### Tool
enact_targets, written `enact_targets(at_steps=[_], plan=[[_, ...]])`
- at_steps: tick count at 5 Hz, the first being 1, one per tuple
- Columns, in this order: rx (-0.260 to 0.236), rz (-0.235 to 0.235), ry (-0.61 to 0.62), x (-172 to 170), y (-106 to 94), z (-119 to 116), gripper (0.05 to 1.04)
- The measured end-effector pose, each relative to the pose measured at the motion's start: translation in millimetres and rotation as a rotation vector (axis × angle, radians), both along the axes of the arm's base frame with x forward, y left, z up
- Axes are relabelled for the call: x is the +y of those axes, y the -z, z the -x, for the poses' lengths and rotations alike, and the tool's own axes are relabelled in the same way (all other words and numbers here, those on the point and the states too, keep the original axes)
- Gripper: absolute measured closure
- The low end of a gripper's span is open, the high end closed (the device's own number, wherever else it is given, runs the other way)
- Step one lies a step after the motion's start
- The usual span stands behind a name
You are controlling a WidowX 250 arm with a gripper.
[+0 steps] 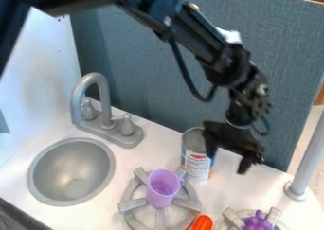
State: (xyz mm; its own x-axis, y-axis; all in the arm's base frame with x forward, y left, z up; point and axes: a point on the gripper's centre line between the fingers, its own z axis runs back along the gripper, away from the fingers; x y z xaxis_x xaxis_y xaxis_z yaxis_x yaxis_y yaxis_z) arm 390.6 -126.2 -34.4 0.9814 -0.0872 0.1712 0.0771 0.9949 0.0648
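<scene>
My black gripper hangs over the counter at the right of centre, its two fingers apart with nothing visible between them. Its left finger overlaps the right edge of a metal can with a white and blue label; whether they touch I cannot tell. The can stands upright behind the left burner. On that burner is a light purple cup, upright. An orange object lies at the burner's right, cut off by the bottom edge. A dark purple object sits on the right burner.
At the left is a round grey sink, with a grey faucet behind it. A blue-grey panel rises along the counter's back edge. A grey post stands on the counter at the far right.
</scene>
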Motion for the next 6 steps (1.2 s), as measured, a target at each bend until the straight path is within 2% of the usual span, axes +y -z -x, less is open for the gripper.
enact_targets(at_steps=[1, 2, 3, 4, 5, 6], plan=[[-0.003, -0.001, -0.037, 21.0, -1.6, -6.6, 0.083], [0.003, -0.018, -0.033, 24.5, -3.7, -8.3, 0.083], [0.012, -0.015, -0.049, 33.7, -0.4, -6.4, 0.083], [-0.010, 0.019, -0.061, 34.7, -24.3, 4.1, 0.083], [0.044, 0.001, -0.063, 42.3, -43.7, 31.1, 0.083], [0.118, -0.010, -0.055, 48.1, -40.8, 59.4, 0.083]])
